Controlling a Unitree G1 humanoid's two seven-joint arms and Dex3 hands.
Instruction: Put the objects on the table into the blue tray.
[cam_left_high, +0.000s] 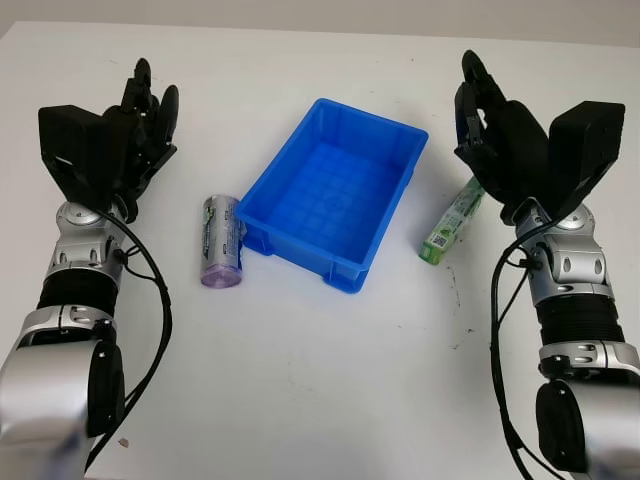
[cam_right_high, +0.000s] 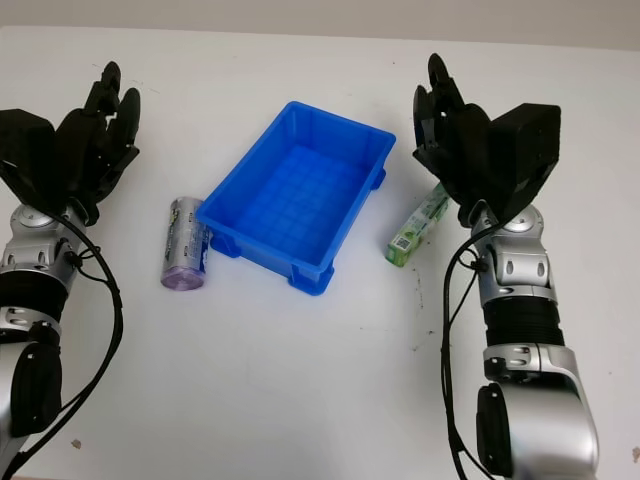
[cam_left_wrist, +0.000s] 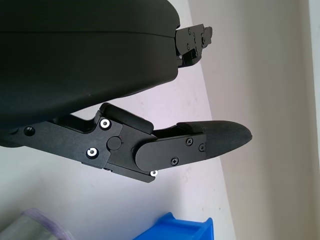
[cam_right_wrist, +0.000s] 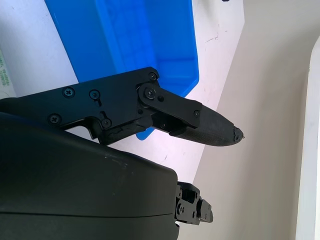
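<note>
Green packet's (cam_left_high: 453, 222) upper end behind the right hand (cam_left_high: 490, 120); label print too small to read

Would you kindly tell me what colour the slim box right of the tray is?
The box is green with white; the left eye view shows it best.

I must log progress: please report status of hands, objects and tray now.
Left robot hand and right robot hand open, above table. Blue tray empty. Purple can and green packet beside it. Nothing blocking.
</note>
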